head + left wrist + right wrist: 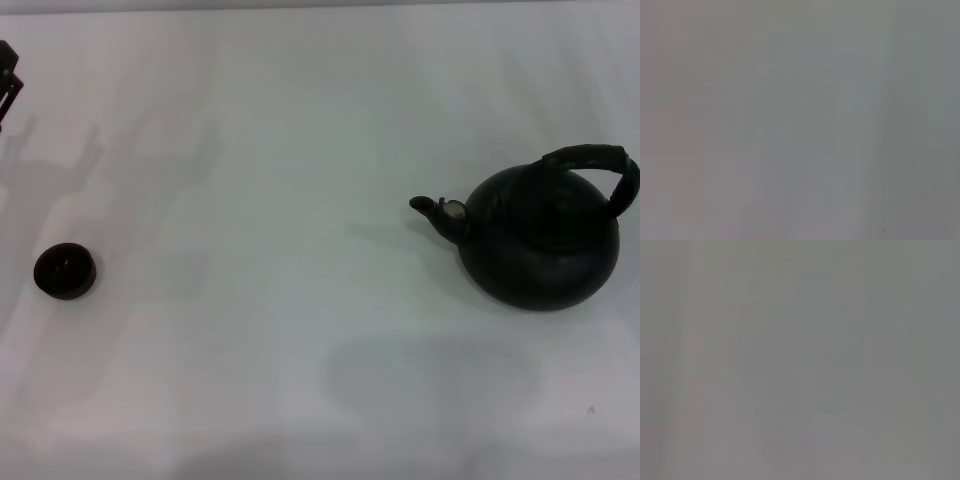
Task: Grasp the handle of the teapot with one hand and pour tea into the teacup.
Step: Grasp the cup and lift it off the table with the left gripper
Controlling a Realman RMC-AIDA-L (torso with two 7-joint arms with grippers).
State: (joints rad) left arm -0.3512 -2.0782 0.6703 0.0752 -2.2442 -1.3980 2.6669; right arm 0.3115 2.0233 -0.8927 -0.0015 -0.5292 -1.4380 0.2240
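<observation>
The teapot (540, 240) is a squat matte black pot standing upright at the right of the white table in the head view. Its short spout (432, 208) points left, toward the middle of the table. The handle (598, 165) is a thick black ribbed arch over the pot's top. The teacup (65, 271) is a tiny dark round cup far off at the left of the table. A dark part of my left gripper (8, 80) shows at the far left edge, behind the teacup and apart from it. My right gripper is out of view. Both wrist views show only plain grey surface.
The white table (260, 200) stretches between the teacup and the teapot. Soft shadows lie on it at the back left and in front of the teapot. No other objects show.
</observation>
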